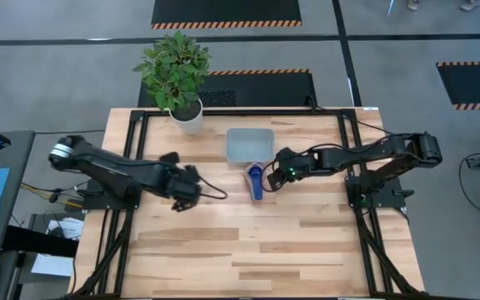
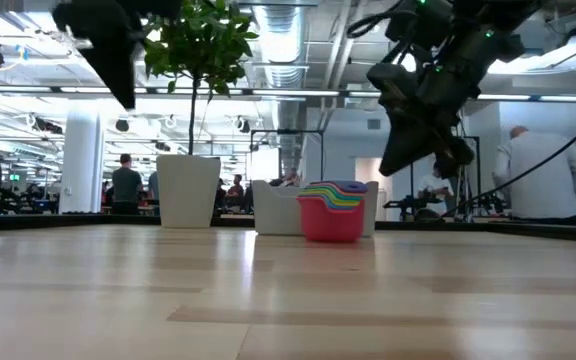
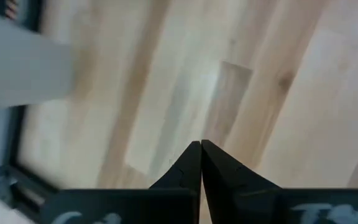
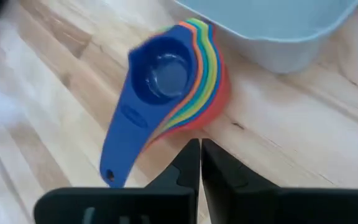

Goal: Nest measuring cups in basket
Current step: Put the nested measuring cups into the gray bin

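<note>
The measuring cups (image 4: 173, 81) sit nested in one stack, dark blue on top and red at the bottom, with their handles lined up together. The stack (image 1: 255, 179) rests on the table just in front of the pale grey-blue basket (image 1: 248, 143), not inside it. In the low view the stack (image 2: 330, 210) hides part of the basket (image 2: 273, 208). My right gripper (image 4: 200, 144) is shut and hovers above the table just right of the stack (image 1: 276, 176), touching nothing. My left gripper (image 3: 200, 146) is shut and hangs over bare wood at the table's left (image 1: 192, 188).
A white plant pot (image 1: 187, 117) with a leafy plant stands at the table's far edge, left of the basket. Bare wooden table (image 1: 248, 242) stretches across the near half. People stand in the room beyond the table (image 2: 538, 180).
</note>
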Action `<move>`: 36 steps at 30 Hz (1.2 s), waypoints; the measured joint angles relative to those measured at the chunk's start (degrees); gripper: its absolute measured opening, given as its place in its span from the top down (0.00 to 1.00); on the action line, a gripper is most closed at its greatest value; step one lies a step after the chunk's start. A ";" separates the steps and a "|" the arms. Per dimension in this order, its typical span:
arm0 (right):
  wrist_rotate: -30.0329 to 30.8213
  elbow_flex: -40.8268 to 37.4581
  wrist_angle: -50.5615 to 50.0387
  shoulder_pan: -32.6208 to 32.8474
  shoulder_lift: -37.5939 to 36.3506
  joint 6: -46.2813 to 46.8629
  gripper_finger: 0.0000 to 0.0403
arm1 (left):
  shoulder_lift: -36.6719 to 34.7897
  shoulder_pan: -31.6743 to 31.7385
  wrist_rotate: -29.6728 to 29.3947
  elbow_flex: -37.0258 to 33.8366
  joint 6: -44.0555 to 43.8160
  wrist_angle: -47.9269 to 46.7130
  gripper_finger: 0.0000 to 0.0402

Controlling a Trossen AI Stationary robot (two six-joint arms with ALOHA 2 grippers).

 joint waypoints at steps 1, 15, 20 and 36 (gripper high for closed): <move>-0.60 -0.02 0.26 -0.22 0.01 0.08 0.91 | -1.61 -0.78 -1.28 0.00 -1.10 -1.42 1.00; -15.93 6.92 4.64 -6.72 -2.04 7.42 0.74 | -13.78 -6.71 -7.82 0.00 -13.62 -15.29 1.00; -20.42 13.19 -3.30 -7.85 -3.00 11.41 0.56 | -13.80 -7.79 -8.63 0.00 -14.58 -18.48 1.00; -6.93 20.84 -24.47 -2.59 1.67 23.05 0.43 | -19.13 -8.07 -8.90 -0.04 -11.21 -18.31 1.00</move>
